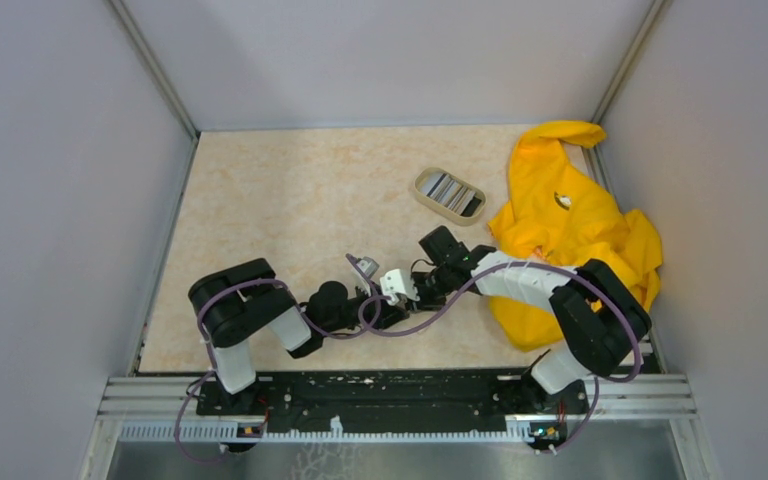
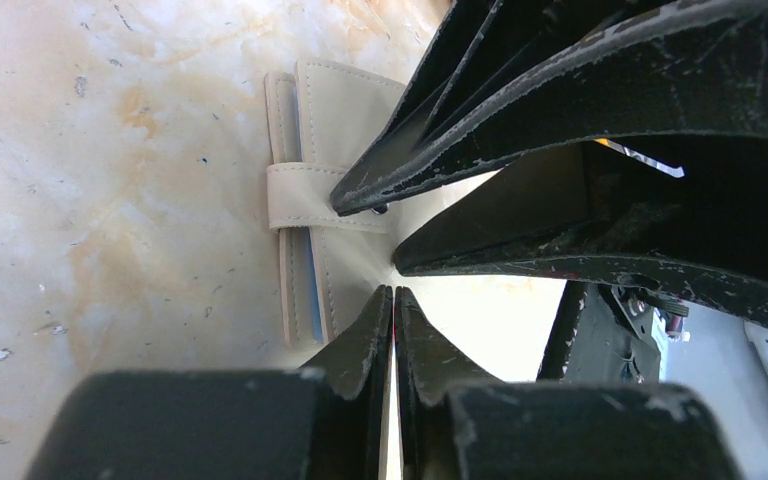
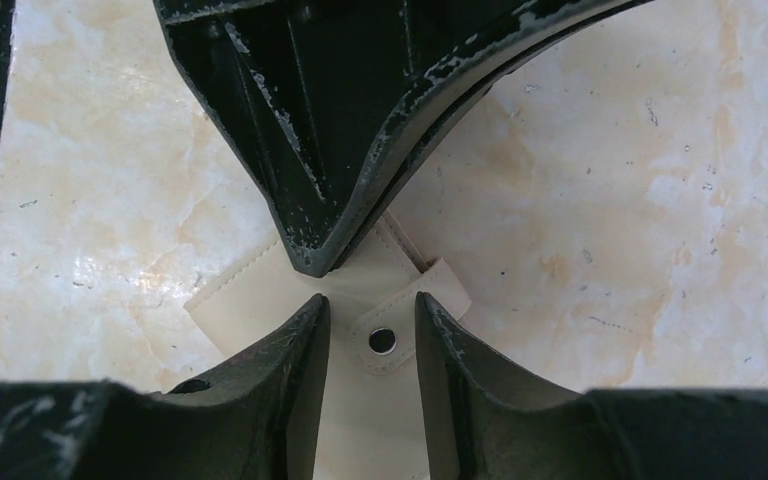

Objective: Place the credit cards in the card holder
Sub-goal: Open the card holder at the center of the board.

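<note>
Card holder flat on the table, lower middle of the overhead shot, tucked under both arms; left pincer pressed together right at its edge; right pincer spread, straddling the snap strap; credit cards sitting in the oval dish, upper right of centre, near the yellow cloth.

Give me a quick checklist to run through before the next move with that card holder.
1. Tab unclamped: ok, the right gripper is open, straddling the snap tab.
2. Holder steadied: cannot tell; the left gripper is shut at the card holder, pinch unclear.
3. Holder opened: not ok, it lies folded.
4. Snap undone: cannot tell.
5. Cards ready: ok, the credit cards sit in the dish.
6. Cloth clear: ok, the yellow cloth lies apart from the holder.
</note>
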Robot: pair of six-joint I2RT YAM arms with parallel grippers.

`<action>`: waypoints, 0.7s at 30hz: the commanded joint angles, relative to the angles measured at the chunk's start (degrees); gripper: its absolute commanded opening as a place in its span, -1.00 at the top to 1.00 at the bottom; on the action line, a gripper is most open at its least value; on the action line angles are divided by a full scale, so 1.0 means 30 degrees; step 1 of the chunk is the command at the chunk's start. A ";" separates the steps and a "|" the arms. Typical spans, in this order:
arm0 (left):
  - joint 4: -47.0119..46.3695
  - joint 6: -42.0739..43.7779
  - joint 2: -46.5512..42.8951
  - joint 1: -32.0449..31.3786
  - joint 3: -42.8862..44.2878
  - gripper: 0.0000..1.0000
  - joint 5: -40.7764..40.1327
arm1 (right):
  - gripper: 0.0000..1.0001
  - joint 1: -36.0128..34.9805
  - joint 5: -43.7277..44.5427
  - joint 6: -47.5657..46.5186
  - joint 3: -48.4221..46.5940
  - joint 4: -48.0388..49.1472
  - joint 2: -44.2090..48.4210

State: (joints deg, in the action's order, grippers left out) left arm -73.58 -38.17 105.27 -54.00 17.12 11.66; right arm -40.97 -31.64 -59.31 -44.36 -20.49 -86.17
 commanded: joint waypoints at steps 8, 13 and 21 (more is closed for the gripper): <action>0.0886 0.0146 0.0775 -0.0041 -0.0581 0.83 -0.0254 | 0.63 0.0028 0.2639 0.0145 -0.1034 -0.1179 -0.0579; 0.0939 0.0129 0.0885 -0.0045 -0.0538 0.84 -0.0322 | 0.92 0.0204 0.2572 0.0271 -0.1273 -0.1413 -0.0348; 0.0943 0.0049 0.1160 -0.0018 -0.0550 0.85 -0.0589 | 1.00 0.0624 0.2116 0.0592 -0.1328 -0.1247 0.0477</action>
State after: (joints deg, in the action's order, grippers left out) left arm -75.64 -38.41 106.50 -54.00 16.91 11.07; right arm -40.97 -28.58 -57.87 -46.63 -23.44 -86.83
